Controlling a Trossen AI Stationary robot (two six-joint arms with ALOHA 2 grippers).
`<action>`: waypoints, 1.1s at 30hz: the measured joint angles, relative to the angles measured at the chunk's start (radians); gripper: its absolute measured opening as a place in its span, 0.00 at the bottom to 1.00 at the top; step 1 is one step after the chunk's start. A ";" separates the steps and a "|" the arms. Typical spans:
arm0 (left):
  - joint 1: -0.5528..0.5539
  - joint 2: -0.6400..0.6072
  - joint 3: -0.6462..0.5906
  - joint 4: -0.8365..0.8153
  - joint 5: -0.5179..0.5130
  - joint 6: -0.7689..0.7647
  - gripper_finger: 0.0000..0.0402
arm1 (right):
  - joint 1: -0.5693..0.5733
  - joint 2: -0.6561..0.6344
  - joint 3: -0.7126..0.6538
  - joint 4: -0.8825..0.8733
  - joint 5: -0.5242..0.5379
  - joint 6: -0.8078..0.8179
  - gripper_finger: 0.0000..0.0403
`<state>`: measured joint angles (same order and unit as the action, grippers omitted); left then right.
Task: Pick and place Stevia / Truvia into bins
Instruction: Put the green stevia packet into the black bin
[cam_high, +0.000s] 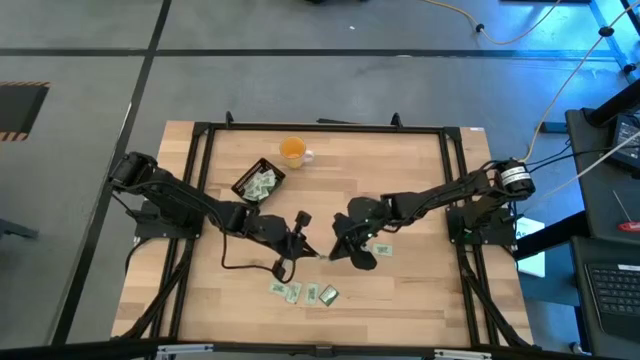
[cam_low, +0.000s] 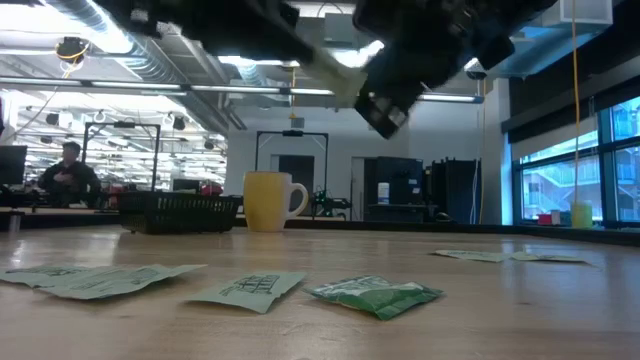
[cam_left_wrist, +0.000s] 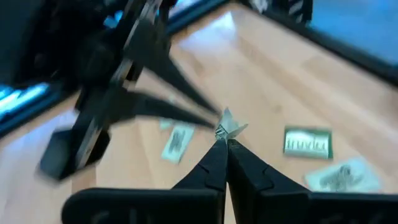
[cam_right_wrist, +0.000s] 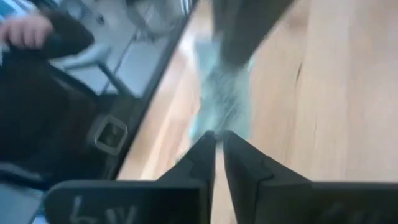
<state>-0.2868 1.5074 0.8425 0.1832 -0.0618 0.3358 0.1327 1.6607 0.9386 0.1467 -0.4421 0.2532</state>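
Two grippers meet above the middle of the wooden surface (cam_high: 400, 200). The left gripper (cam_left_wrist: 225, 138) has its fingers closed on a crumpled sachet (cam_left_wrist: 229, 124), held clear of the wood. The right gripper (cam_high: 322, 253) points its tips at that same sachet, touching or just beside it; its fingers stand slightly apart, and whether they grip the sachet cannot be told. Several more sachets (cam_high: 300, 293) lie flat near the front edge, and another sachet (cam_high: 380, 249) rests by the right arm. The black tray (cam_high: 259, 182), with sachets inside, sits toward the back left, near an orange cup (cam_high: 292, 150).
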 joint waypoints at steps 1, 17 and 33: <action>0.000 0.000 0.000 -0.022 -0.017 0.000 0.01 | 0.000 0.000 -0.001 -0.032 0.004 -0.001 0.11; 0.001 -0.016 0.000 -0.575 -0.637 -0.236 0.01 | -0.002 0.001 -0.001 -0.542 0.293 0.137 0.26; 0.042 -0.066 -0.018 -1.143 -0.894 -0.879 0.01 | 0.083 0.002 -0.001 -0.580 0.370 0.197 0.25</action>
<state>-0.2444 1.4418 0.8242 -0.9596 -0.9555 -0.5433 0.2156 1.6623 0.9371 -0.4335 -0.0719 0.4504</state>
